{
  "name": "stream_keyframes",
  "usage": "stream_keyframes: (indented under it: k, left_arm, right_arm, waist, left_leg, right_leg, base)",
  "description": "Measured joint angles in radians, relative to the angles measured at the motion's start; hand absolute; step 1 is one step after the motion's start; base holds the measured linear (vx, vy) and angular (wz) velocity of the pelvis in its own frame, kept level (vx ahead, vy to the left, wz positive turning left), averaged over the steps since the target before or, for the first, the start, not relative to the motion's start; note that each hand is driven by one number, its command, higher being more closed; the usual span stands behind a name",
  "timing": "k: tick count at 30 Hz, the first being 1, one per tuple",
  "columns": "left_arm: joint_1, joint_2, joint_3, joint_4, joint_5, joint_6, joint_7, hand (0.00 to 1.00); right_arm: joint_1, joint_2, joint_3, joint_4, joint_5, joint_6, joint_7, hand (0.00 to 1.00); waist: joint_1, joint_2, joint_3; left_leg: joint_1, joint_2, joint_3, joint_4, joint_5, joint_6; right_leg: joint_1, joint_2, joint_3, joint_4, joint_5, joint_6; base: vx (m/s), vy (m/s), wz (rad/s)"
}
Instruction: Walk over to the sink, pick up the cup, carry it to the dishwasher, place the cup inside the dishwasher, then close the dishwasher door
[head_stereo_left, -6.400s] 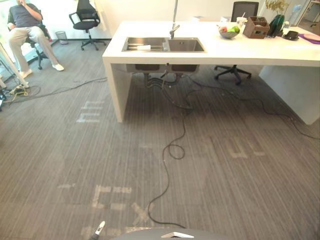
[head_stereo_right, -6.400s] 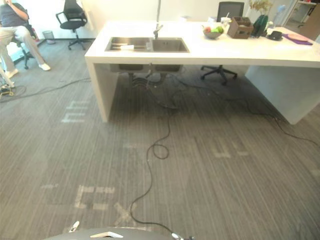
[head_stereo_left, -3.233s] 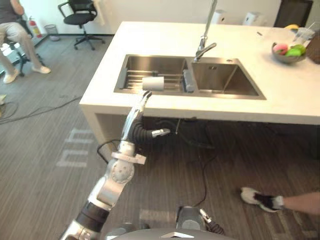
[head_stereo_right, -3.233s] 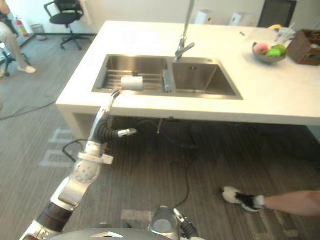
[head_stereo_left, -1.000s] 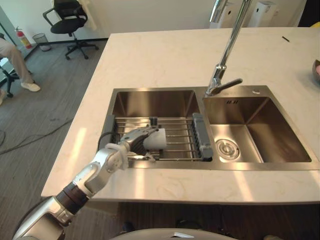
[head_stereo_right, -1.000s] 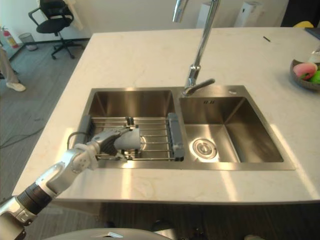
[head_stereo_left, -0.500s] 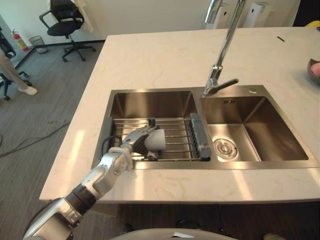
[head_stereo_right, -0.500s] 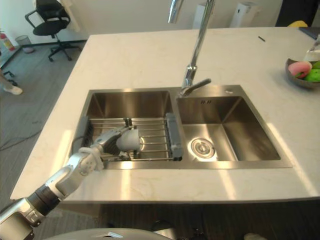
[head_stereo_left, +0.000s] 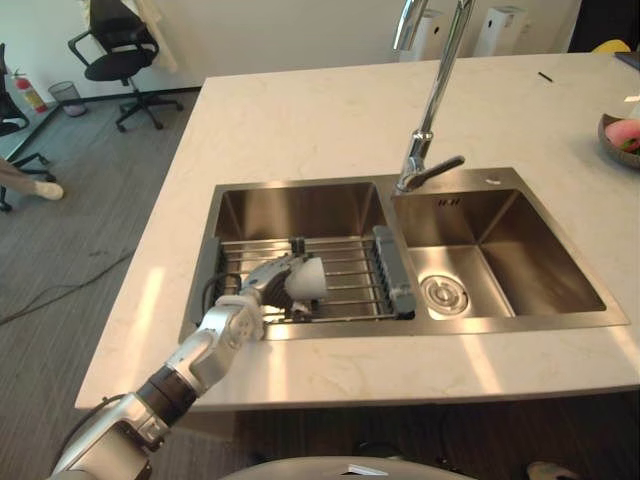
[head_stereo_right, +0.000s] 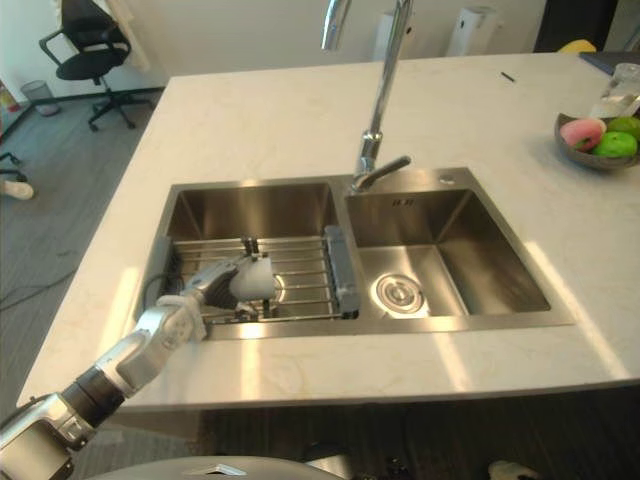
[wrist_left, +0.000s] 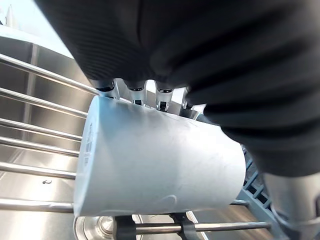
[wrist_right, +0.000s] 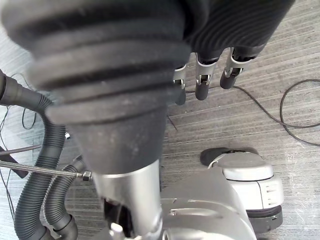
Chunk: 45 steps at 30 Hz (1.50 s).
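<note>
**Left hand open over the cup on the sink rack**

The left hand (head_stereo_left: 262, 283) reaches into the near basin of the sink (head_stereo_left: 300, 205). It lies on the white cup (head_stereo_left: 306, 280), which is on its side across the wire rack (head_stereo_left: 350, 290). Its fingers (wrist_left: 134, 92) curve over the upper side of the cup, and the thumb (wrist_left: 287, 200) sits apart from them, at the cup's wider, open end. The hand is open, not closed round the cup. The fingertips are hidden behind the cup in the left wrist view, and their contact cannot be made out in the eye views either.

The cup's narrower end points away from the palm, toward the basin's drain side. Its lower edge sits very close to a rack bar, but whether it rests on the bars or has been raised clear of them cannot be told.

Past the fingertips, the rack's grey end piece meets the divider, with the second basin beyond it. The tall faucet (head_stereo_left: 428, 130) rises farther off on that same side, its top cut off by the edge of the view. A fruit bowl (head_stereo_right: 592, 135) stands well apart from the hand on the white worktop (head_stereo_left: 300, 120), partly cut off at the edge.

The right hand (wrist_right: 204, 75) hangs low above the grey carpet (wrist_right: 280, 55). Its fingers are loose and nearly straight and hold nothing.
</note>
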Motion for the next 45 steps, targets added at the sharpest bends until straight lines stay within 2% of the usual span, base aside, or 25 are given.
stream_keyframes:
  k: [4,12,16,24,28,29,39,45]
  left_arm:
    - [-0.004,-0.004,0.000,0.026,0.000,0.011,-0.005,0.00]
    - [-0.042,-0.011,0.001,0.095,0.022,0.053,-0.065,0.00]
    - [-0.048,-0.014,0.003,0.128,0.063,0.075,-0.122,0.00]
    - [-0.084,-0.014,0.003,0.151,0.157,0.080,-0.237,0.00]
    - [-0.090,-0.013,0.003,0.161,0.158,0.083,-0.271,0.00]
    - [-0.092,-0.013,0.003,0.161,0.158,0.083,-0.280,1.00]
    - [-0.115,-0.012,0.001,0.166,0.177,0.077,-0.363,1.00]
    - [-0.116,-0.008,0.001,0.166,0.166,0.065,-0.365,1.00]
  right_arm:
    - [0.002,0.000,0.000,0.000,0.000,0.002,0.001,0.00]
    - [0.002,0.000,-0.002,0.000,-0.001,0.011,0.011,0.00]
    - [0.001,-0.001,-0.005,0.000,-0.001,0.014,0.027,0.00]
    - [-0.004,-0.003,-0.010,0.000,-0.034,0.022,0.040,0.00]
    - [-0.005,-0.007,-0.010,-0.001,-0.035,0.031,0.047,0.00]
    - [-0.005,-0.009,-0.010,-0.001,-0.036,0.032,0.048,0.00]
    - [-0.011,-0.020,-0.008,0.000,-0.037,0.038,0.066,0.00]
    - [-0.015,-0.021,0.001,0.000,-0.038,0.047,0.068,0.00]
  waist:
    - [-0.005,0.002,-0.010]
    - [-0.006,0.004,-0.015]
    - [-0.010,0.007,-0.017]
    - [-0.015,0.010,-0.023]
    - [-0.019,0.013,-0.029]
    - [-0.019,0.014,-0.030]
    - [-0.022,0.017,-0.034]
    - [-0.022,0.017,-0.034]
  left_leg:
    - [0.000,0.000,0.002,0.000,-0.002,-0.001]
    - [0.007,0.000,0.011,0.000,-0.006,-0.003]
    - [0.011,0.000,0.019,0.000,-0.009,-0.004]
    - [0.013,0.000,0.023,0.000,-0.010,-0.004]
    - [0.013,0.000,0.023,0.000,-0.011,-0.004]
    - [0.013,0.000,0.023,0.000,-0.011,-0.004]
    - [0.013,0.000,0.022,0.000,-0.011,-0.005]
    - [0.012,-0.002,0.018,0.000,-0.012,-0.005]
  right_leg:
    - [0.000,0.000,0.001,-0.001,0.000,0.000]
    - [0.001,0.003,0.017,-0.001,0.000,0.000]
    - [0.001,0.002,0.020,-0.002,0.000,0.000]
    - [0.001,0.002,0.024,-0.002,0.000,0.001]
    - [0.001,0.002,0.025,-0.002,0.000,0.001]
    - [0.001,0.002,0.025,-0.002,0.000,0.001]
    - [0.001,0.002,0.027,-0.001,-0.002,0.003]
    - [0.001,0.002,0.025,0.000,-0.005,0.006]
  base:
    - [0.00,0.000,0.00]
    - [0.00,0.001,-0.03]
    - [0.01,0.002,-0.05]
    - [0.00,0.000,0.00]
    - [0.00,0.000,0.00]
    - [0.00,0.000,0.00]
    - [0.00,0.000,0.00]
    - [0.00,0.000,0.01]
